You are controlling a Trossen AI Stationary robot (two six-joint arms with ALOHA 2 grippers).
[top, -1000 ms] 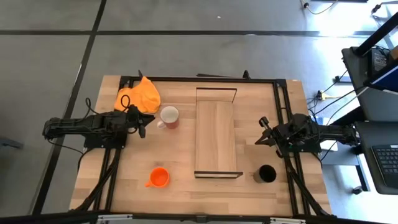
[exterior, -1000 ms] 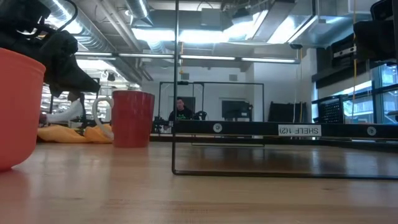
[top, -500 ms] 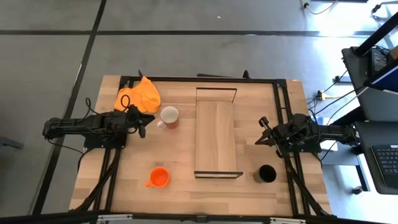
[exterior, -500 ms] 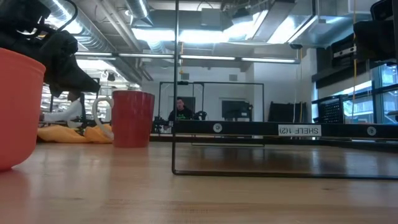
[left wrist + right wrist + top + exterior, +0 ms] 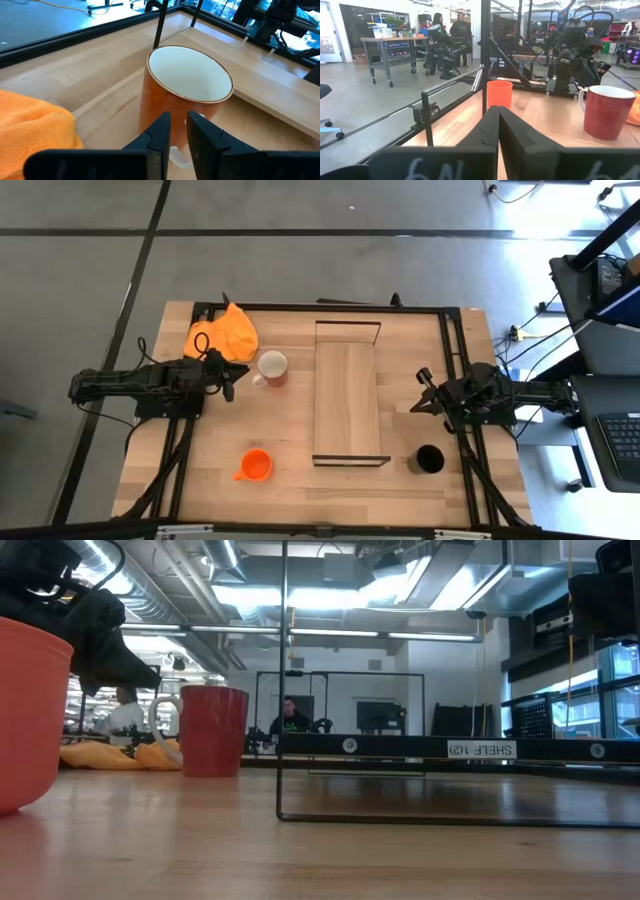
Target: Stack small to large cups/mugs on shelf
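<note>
In the high view the red mug (image 5: 272, 367), white inside, stands left of the shelf (image 5: 348, 405), its handle toward my left gripper (image 5: 231, 383). The left wrist view shows that gripper's fingers a narrow gap apart (image 5: 179, 125), slanting down toward the table and pointing at the mug (image 5: 187, 95); they touch nothing that I can see. The small orange mug (image 5: 256, 465) stands near the table's near edge. The black mug (image 5: 429, 459) stands by the shelf's near right corner. My right gripper (image 5: 423, 390) waits shut at the table's right side (image 5: 498, 115).
An orange cloth (image 5: 225, 332) lies at the far left corner, behind my left gripper. The shelf's thin black frames (image 5: 348, 325) stand up at both short ends of the board. Bare tabletop (image 5: 290, 430) lies between the mugs and the shelf. People stand in the room beyond (image 5: 460, 22).
</note>
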